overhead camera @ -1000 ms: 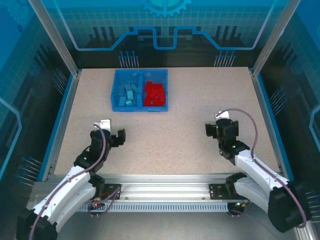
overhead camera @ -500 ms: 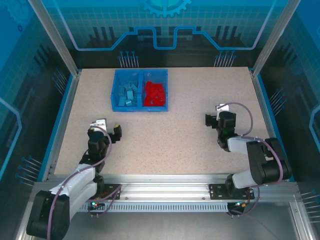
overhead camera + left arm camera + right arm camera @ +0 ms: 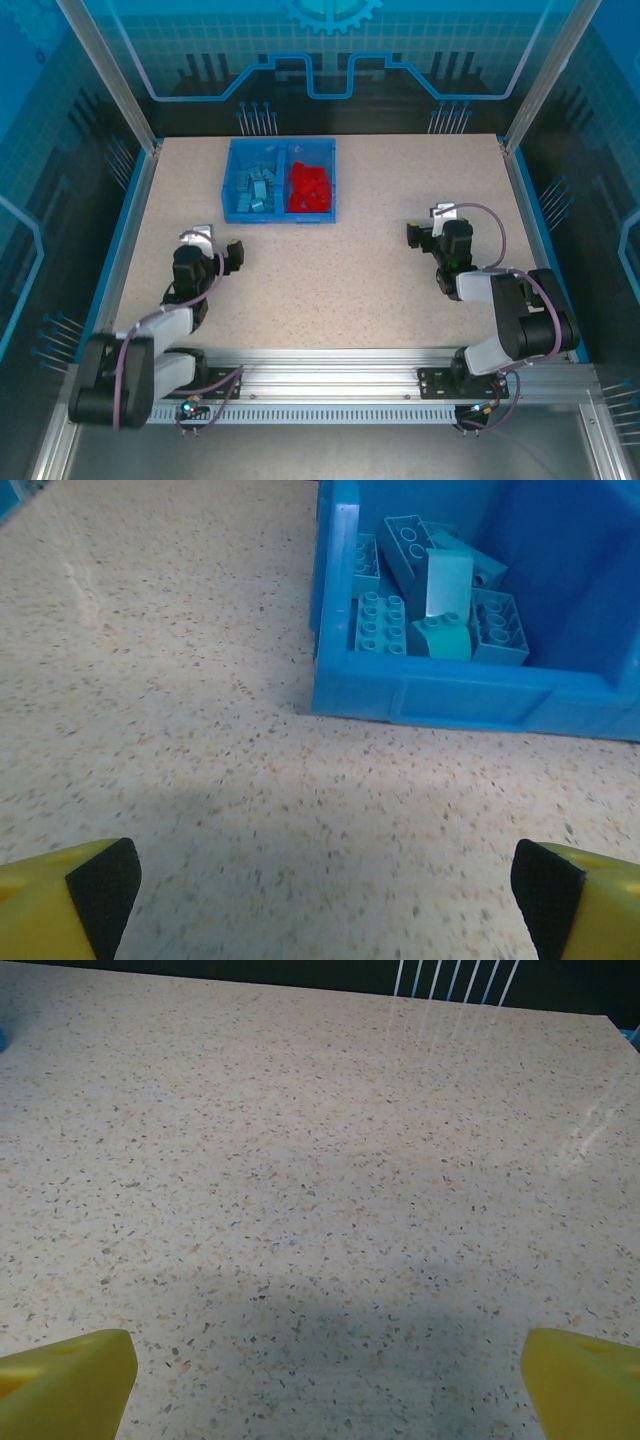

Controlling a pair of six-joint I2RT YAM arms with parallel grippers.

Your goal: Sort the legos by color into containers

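Observation:
The containers are the two halves of one blue bin (image 3: 281,212) at the back of the table. Light blue legos (image 3: 254,188) fill its left half and red legos (image 3: 309,187) its right half. The left wrist view looks at the bin's near corner (image 3: 338,630), with several light blue legos (image 3: 432,600) inside. My left gripper (image 3: 218,244) stands open over bare table, a short way in front of the bin, its fingers (image 3: 98,882) wide apart around nothing. Far to the right, my right gripper (image 3: 428,225) is open too, its yellow fingers (image 3: 68,1384) over bare tabletop.
The speckled tabletop (image 3: 340,270) is bordered by a blue rim and an aluminium frame, with transparent blue walls at the back and sides. Both arms are folded low near their bases at the front rail (image 3: 330,375).
Both arms have moved slightly forward, away from their bases. Each gripper has shifted slightly farther up the table and stayed open. The bricks in the bin have not moved.

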